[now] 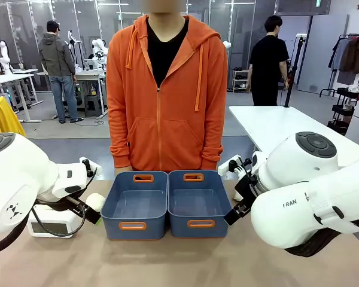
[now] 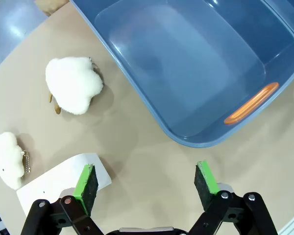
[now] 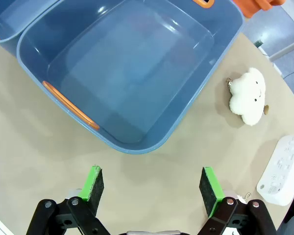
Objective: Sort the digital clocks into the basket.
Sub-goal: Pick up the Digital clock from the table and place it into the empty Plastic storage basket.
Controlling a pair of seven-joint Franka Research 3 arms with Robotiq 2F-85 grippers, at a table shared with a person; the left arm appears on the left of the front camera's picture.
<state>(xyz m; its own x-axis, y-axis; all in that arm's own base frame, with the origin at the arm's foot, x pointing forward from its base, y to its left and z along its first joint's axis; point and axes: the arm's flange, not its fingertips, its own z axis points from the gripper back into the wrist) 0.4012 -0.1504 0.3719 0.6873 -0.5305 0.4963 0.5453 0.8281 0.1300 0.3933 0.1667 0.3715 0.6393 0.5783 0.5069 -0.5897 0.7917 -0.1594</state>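
Two bins [image 1: 155,230] mid-frame, one clock [image 1: 48,225] lower left, another clock [image 3: 283,171] lower right, left gripper [image 2: 147,181] and right gripper [image 3: 154,183] spread, holding nothing.

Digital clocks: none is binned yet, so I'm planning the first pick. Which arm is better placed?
Probably left: a clock lies right beside its open fingers; the other clock sits farther off the right arm's.
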